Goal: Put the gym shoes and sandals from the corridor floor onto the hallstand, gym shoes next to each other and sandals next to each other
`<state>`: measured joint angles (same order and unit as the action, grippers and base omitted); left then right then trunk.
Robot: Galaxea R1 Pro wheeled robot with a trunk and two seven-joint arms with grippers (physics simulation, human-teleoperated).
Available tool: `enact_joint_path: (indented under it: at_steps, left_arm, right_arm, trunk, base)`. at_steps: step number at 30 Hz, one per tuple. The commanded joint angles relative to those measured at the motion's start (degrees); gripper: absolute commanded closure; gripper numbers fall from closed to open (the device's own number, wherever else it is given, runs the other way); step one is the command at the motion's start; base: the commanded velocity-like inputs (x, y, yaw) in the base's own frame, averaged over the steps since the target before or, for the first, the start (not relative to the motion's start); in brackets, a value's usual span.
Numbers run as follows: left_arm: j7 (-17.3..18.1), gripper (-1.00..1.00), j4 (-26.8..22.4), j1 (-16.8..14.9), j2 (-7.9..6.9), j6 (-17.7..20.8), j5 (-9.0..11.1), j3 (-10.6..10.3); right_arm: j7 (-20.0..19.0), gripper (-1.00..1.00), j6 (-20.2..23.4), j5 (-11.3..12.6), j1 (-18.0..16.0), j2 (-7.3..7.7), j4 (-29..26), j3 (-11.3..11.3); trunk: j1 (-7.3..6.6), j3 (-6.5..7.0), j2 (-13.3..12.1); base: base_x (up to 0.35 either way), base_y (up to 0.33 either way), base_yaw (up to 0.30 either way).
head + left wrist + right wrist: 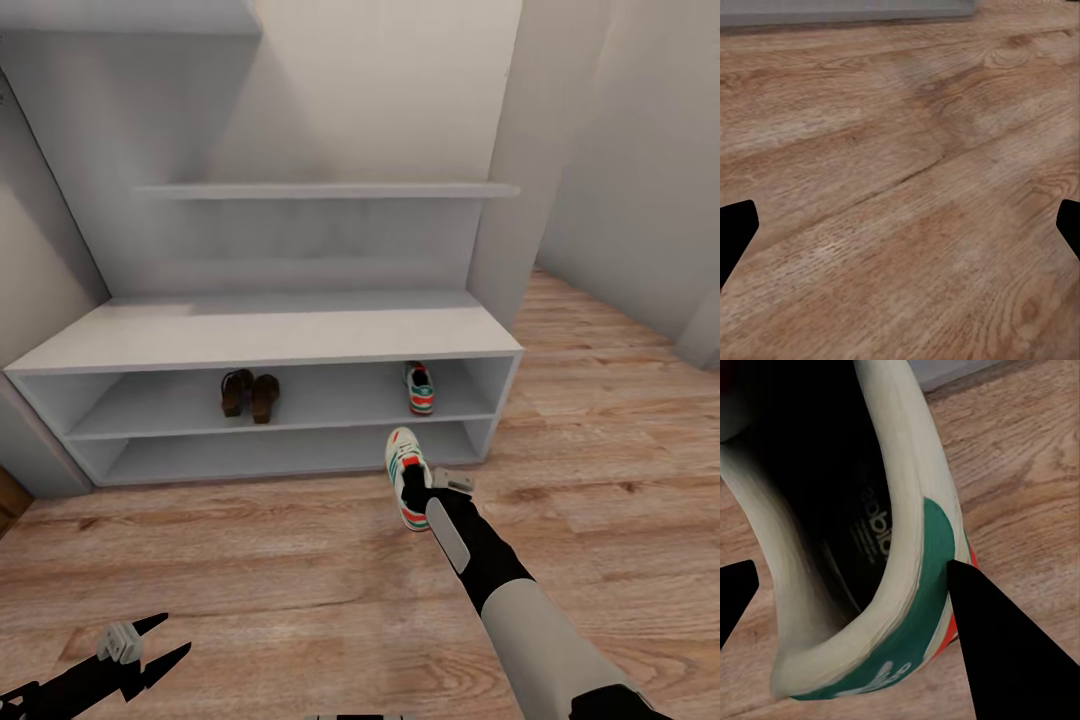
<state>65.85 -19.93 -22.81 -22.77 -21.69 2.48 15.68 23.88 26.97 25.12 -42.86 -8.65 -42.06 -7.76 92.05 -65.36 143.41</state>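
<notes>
I'm gripping the last sneaker (407,474) by its heel in my right gripper (418,497), toe pointing twelve o'clock toward the rack (270,345).

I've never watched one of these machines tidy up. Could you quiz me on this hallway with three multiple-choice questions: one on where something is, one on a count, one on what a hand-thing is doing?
1. Where are the brown sandals?
A. on the floor
B. on the upper shelf of the shoe rack
C. on the rack's flat top

2. How many gym shoes are already on the rack?
A. none
B. one
C. two

3. What is the right end effector doing?
A. gripping a gym shoe
B. hanging empty
C. holding a sandal

Answers:
1 B: the pair sits side by side in the upper slot, left of middle.
2 B: one shelved gym shoe sits at the right end; the other gym shoe is off the rack.
3 A: its fingers pinch that shoe's heel wall.
</notes>
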Motion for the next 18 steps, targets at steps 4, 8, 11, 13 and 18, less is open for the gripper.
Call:
enact_joint_path:
  at_steps: [4,8,11,13,18]
  left_arm:
    - [0.27,-1.0,0.06,-0.04,0.01,-0.28,0.01,0.22]
    - [0.5,-1.0,0.0,-0.04,0.01,-0.28,0.18,0.18]
    - [0.58,-1.0,0.02,-0.04,0.01,-0.28,0.31,0.15]
    - [0.59,-1.0,0.03,-0.04,0.01,-0.28,0.28,0.15]
    - [0.59,-1.0,0.06,-0.04,0.09,-0.28,0.09,0.14]
  right_arm:
    - [0.66,1.0,0.05,0.66,-0.03,0.04,-0.05,-0.23]
    - [0.64,1.0,0.02,0.66,-0.03,0.04,-0.04,-0.23]
    - [0.64,1.0,0.01,0.64,-0.03,0.04,-0.04,-0.23]
    - [0.64,1.0,0.01,0.64,-0.03,0.04,-0.04,-0.23]
    - [0.64,1.0,-0.01,0.64,-0.03,0.04,-0.04,-0.25]
  trunk:
    - [-0.01,0.31,0.02]
    - [-0.01,0.66,0.02]
    - [-0.01,0.93,0.02]
    - [-0.01,1.11,0.02]
    - [-0.01,1.55,0.02]
  base:
    - [0.0,0.0,0.0]
    - [0.0,0.0,0.0]
    - [0.1,0.08,0.0]
    - [0.178,0.163,0.0]
    - [0.104,0.093,0.0]
